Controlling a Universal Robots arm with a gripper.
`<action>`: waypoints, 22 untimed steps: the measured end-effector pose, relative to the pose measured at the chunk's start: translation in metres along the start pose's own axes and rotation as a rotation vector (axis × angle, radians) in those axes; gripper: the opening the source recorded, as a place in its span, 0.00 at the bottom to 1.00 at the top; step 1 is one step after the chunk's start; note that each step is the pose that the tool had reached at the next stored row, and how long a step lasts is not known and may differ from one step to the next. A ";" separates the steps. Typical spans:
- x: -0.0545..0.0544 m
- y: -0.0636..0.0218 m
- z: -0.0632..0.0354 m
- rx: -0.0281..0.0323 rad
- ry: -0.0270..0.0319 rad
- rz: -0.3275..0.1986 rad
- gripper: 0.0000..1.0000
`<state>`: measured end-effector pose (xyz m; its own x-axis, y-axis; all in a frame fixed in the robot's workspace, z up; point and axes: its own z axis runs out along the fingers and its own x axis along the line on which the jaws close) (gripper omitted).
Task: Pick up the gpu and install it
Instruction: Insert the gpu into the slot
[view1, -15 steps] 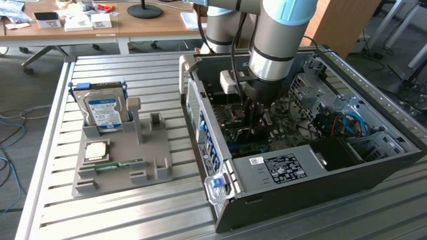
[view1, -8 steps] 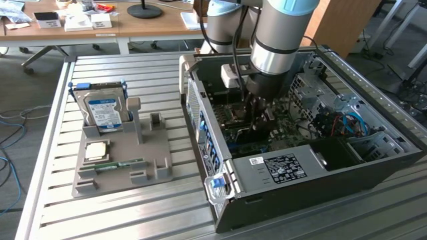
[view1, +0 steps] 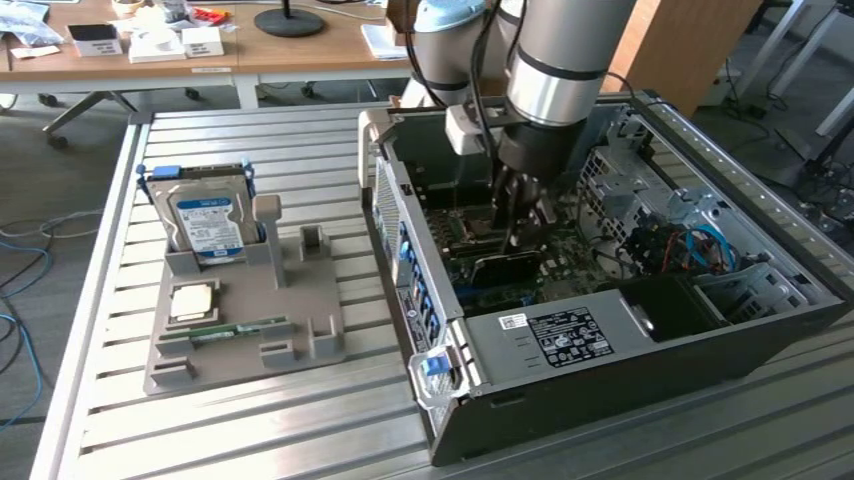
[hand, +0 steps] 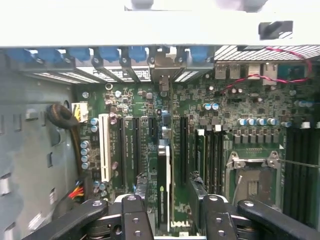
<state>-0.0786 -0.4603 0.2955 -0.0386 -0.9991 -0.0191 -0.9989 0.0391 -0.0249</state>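
Honestly, my gripper stands open astride the gpu in its slot, so lifting crooked could unseat it.

The computer case is dull grey sheet metal, bare and slightly scuffed, standing on a desk of ribbed, brushed aluminium slats with a soft sheen. Inside, the motherboard is matt green circuit board carrying glossy black plastic slots, and the gpu shows a dark edge beside a pale metal strip. The end effector has matt black fingers with bright metal screws, while the holder tray looks like smooth grey plastic.
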 end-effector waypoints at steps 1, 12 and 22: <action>0.000 -0.0001 -0.0032 0.0001 -0.0001 0.000 0.46; -0.001 -0.0009 -0.0377 0.0001 -0.0001 0.000 0.46; -0.001 -0.0016 -0.0635 0.0000 0.0000 0.000 0.46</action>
<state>-0.0786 -0.4603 0.3590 -0.0386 -0.9991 -0.0191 -0.9989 0.0390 -0.0249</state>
